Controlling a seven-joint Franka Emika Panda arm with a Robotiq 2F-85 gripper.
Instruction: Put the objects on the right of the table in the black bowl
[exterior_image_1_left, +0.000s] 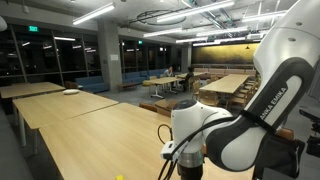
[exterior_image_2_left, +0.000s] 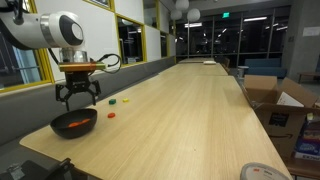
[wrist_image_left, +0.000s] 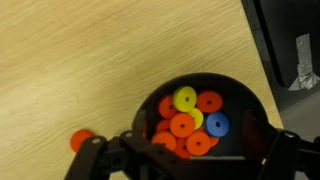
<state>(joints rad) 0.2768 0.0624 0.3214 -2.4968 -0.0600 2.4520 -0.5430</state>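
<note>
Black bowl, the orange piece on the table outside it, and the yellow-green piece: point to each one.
black bowl (exterior_image_2_left: 72, 134), in an exterior view, on its front outer wall.
orange piece (exterior_image_2_left: 111, 114), in an exterior view, on its middle.
yellow-green piece (exterior_image_2_left: 113, 101), in an exterior view, on its middle.

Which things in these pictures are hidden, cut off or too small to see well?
1. Wrist view: the bottom edge cuts off the tool; upper discs cover lower ones in the black bowl.
2. Exterior view: the orange objects on the table are too small to tell shape.
3. Exterior view: the robot arm hides the black bowl.
</note>
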